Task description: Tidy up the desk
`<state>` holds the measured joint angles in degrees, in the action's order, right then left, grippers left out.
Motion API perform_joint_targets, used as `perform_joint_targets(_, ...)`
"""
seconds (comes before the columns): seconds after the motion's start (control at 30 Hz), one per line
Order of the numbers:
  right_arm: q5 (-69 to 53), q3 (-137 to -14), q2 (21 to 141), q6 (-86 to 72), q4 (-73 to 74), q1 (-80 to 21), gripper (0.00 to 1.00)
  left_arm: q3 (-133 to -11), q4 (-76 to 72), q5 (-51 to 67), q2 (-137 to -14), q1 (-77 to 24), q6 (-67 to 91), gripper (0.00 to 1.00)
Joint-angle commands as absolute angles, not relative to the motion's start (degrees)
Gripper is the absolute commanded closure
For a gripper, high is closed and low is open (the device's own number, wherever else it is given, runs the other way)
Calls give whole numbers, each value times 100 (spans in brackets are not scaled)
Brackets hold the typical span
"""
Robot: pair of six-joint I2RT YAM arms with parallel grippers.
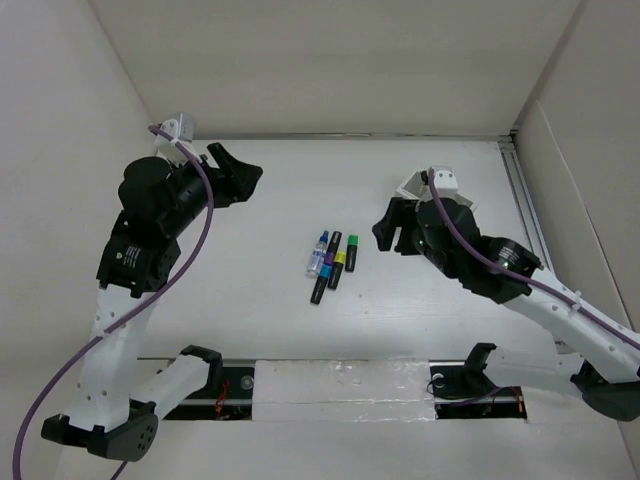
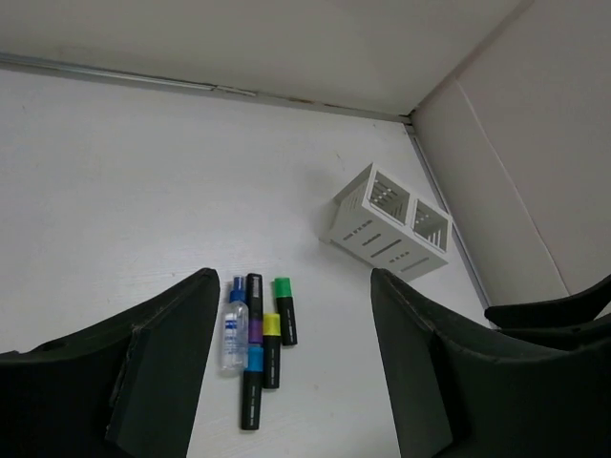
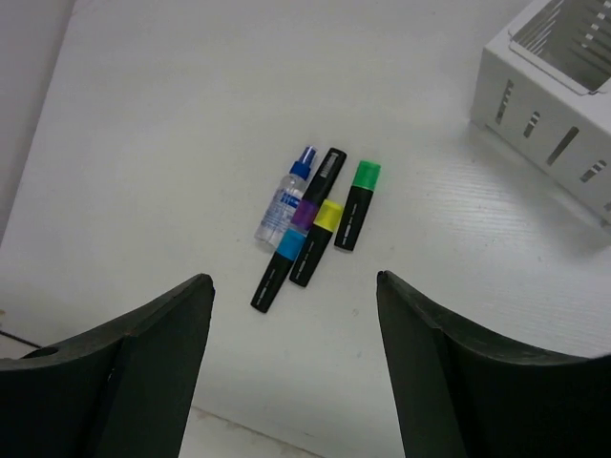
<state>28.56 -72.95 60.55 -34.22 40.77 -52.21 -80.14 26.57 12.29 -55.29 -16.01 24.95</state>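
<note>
The white desk (image 1: 280, 200) holds a tight cluster of four highlighters and a small spray bottle (image 1: 318, 256) at its middle. The highlighters have green (image 1: 351, 252), yellow (image 1: 339, 268), purple (image 1: 333, 246) and blue (image 1: 320, 287) caps. My left gripper (image 1: 243, 172) is open and empty, raised at the back left, well apart from the cluster. My right gripper (image 1: 385, 232) is open and empty, raised just right of the cluster. The left wrist view (image 2: 294, 279) and the right wrist view (image 3: 293, 280) show the cluster on the desk between my spread fingers.
A white ribbed two-compartment pen holder (image 2: 391, 221) stands upright at the back right, partly hidden behind my right arm in the top view (image 1: 418, 186). It also shows in the right wrist view (image 3: 549, 114). White wall panels enclose the desk.
</note>
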Motion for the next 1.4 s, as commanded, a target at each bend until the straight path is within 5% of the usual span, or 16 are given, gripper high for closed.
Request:
perform_joint_targets(0.0, 2602, -7137, 5898, -3392, 3543, -5256, 26, -7859, 2242, 1327, -5344, -1573, 2540, 39)
perform_joint_targets(0.07, 2488, -7049, 5932, -3331, 3367, -5256, 42, -7744, 2206, 1336, -5309, -1573, 2549, 39)
perform_joint_targets(0.1, 2487, -7031, 5976, -3305, 3323, -5256, 54, -7665, 2197, 1327, -5291, -1573, 2505, 42)
perform_joint_targets(0.13, 2461, -7005, 6046, -3261, 3279, -5256, 82, -7629, 2223, 1336, -5282, -1573, 2487, 44)
perform_joint_targets(0.2, 2338, -7066, 6362, -3243, 3366, -5194, 100, -7542, 2224, 1310, -5230, -1573, 2470, 60)
perform_joint_targets(0.23, 2347, -7093, 6476, -3321, 3505, -5133, 100, -7524, 2302, 1301, -5229, -1573, 2426, 67)
perform_joint_targets(0.27, 2364, -7041, 6643, -3427, 3481, -5081, 100, -7471, 2442, 1127, -5229, -1721, 2339, 91)
perform_joint_targets(0.37, 2172, -6892, 6706, -3472, 3306, -4888, 100, -7374, 2496, 1037, -5212, -1784, 2285, 100)
perform_joint_targets(0.8, 958, -7118, 8392, -3314, 2505, -4553, 99, -6785, 2610, 800, -4931, -1784, 2373, 100)
perform_joint_targets(0.83, 949, -7328, 8776, -3305, 2496, -4553, 94, -6716, 2610, 835, -4878, -1784, 2356, 97)
perform_joint_targets(0.97, 1072, -8058, 9798, -3243, 2653, -4474, 50, -6399, 2487, 958, -4667, -1784, 2382, 77)
perform_joint_targets(1.13, 905, -8876, 10756, -3243, 2751, -4342, 47, -6092, 2409, 1090, -4352, -1784, 2452, 65)
perform_joint_targets(1.37, 782, -9852, 11777, -3577, 3225, -4157, 47, -5897, 2364, 1257, -4219, -1907, 2522, 61)
